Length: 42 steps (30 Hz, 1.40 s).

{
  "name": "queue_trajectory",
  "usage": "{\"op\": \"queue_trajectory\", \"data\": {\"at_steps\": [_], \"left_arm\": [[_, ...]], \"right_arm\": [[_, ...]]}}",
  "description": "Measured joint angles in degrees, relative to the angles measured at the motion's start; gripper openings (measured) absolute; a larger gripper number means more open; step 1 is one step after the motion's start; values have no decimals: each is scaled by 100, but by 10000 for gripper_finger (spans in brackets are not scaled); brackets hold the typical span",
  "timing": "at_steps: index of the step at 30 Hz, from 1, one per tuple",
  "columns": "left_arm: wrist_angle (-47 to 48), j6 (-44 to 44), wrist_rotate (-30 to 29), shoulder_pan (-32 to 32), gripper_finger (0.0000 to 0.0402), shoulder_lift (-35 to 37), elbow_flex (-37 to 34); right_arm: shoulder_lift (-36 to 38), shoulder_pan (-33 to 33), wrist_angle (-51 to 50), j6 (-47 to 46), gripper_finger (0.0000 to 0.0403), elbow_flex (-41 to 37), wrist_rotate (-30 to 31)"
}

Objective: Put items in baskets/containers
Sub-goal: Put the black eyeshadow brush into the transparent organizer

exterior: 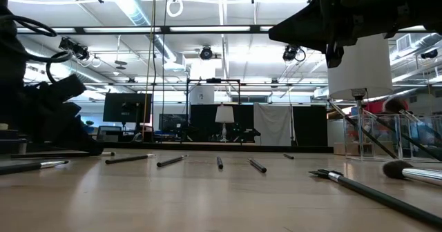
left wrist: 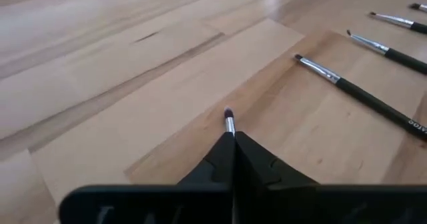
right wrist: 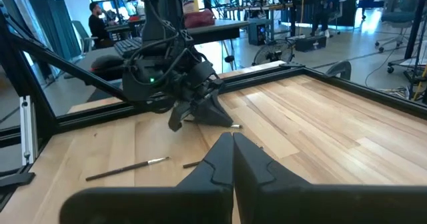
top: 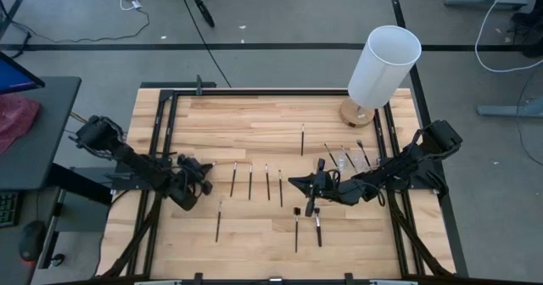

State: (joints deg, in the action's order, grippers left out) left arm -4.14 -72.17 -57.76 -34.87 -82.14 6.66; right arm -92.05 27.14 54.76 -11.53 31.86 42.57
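Spreading across the wooden table [top: 280, 115], the loose brushes [top: 250, 181] lie in a rough row well to the left of the white cylinder [top: 383, 64] and nearer the front edge than it, apart enough for picking one at a time. The left gripper [left wrist: 233, 136] sits low at the end of that row farthest from the cylinder. Its jaws are just starting to open over one brush [left wrist: 229, 121], likely to lift it. The right gripper [top: 310, 186] waits in front of the cylinder, jaws closed on nothing. The clear holder [top: 346, 160], just in front of the cylinder's base, is nearly invisible; only slanted brushes betray it. In the left wrist view, the nearest brush's handle is hidden by the fingers [left wrist: 213, 164], so only its tip shows.
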Motion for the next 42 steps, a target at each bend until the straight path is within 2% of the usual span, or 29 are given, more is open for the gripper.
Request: {"op": "queue_trajectory", "data": {"at_steps": [4,12,17,24,26,31,36,42], "left_arm": [[7,130,160,1,35,3,5],[36,175,434,-16,110,11,15],[225,286,523,-65,132,124,105],[1984,182,1058,-77,126,631,632],[2139,180,1134,-79,125,718,649],[2029,113,1025,-87,125,717,465],[1273,79,750,-256,118,725,31],[929,75,533,-670,76,725,-302]], "right_arm": [[0,0,0,-10,2,0,0],[0,1,0,-107,2,0,2],[0,0,0,-133,2,0,2],[0,0,0,-149,2,0,2],[0,0,0,-149,2,0,3],[0,0,0,-149,2,0,2],[0,0,-2,-149,2,0,2],[0,0,-7,-149,2,0,2]]}}
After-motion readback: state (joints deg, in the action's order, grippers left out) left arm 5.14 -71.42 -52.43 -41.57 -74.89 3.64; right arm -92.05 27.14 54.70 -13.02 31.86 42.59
